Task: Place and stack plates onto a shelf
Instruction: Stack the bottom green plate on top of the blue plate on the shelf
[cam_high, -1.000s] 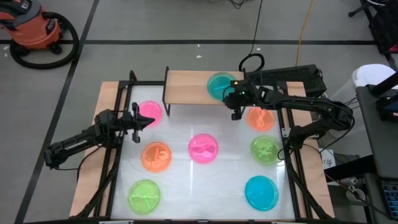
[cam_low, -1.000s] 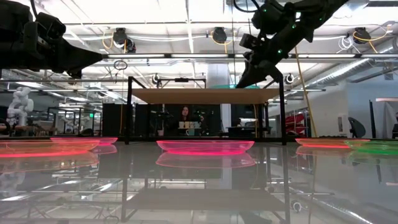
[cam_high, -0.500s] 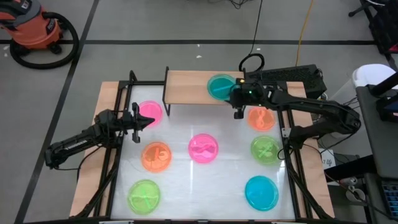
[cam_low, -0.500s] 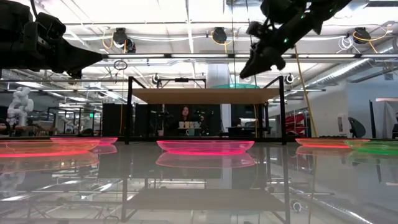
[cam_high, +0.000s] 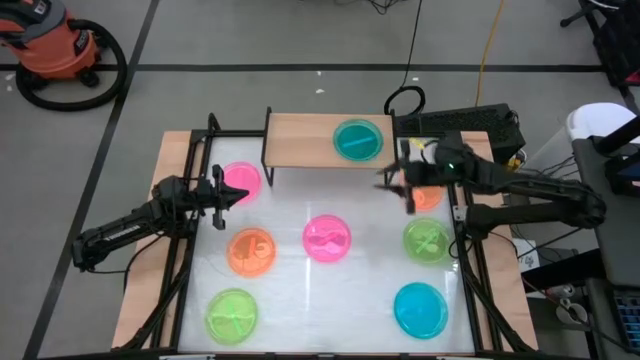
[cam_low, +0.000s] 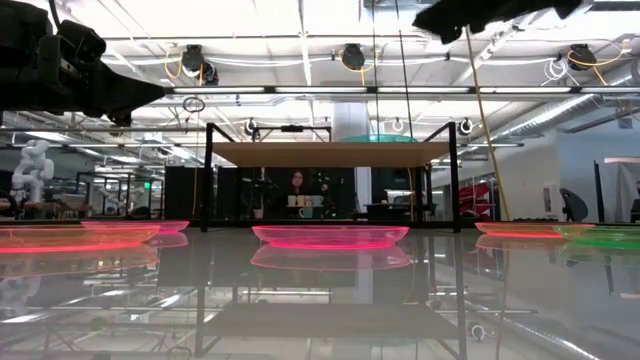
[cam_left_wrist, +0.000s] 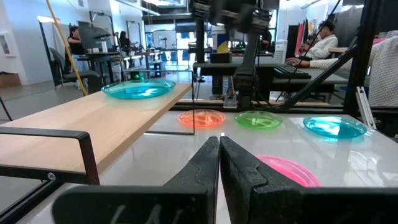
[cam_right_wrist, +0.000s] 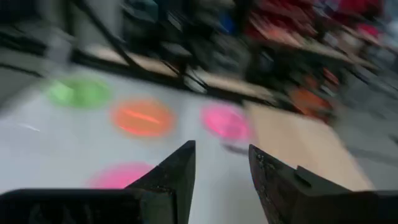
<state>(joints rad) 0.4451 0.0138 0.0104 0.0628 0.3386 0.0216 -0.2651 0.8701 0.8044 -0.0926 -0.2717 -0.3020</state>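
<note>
Right gripper (cam_high: 405, 190) hangs empty, fingers parted, beside the shelf (cam_high: 300, 140) bearing one cyan plate (cam_high: 357, 139); left gripper (cam_high: 222, 191) (fingers pressed together) waits near a pink plate (cam_high: 243, 179)

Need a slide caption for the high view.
One cyan plate sits on the shelf; open right gripper beside it, left gripper waiting shut by a pink plate.

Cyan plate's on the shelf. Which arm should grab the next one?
Probably the right. The right gripper is open, empty and hanging by the orange plate next to the shelf. The left gripper is shut beside the pink plate and would have to open first.
</note>
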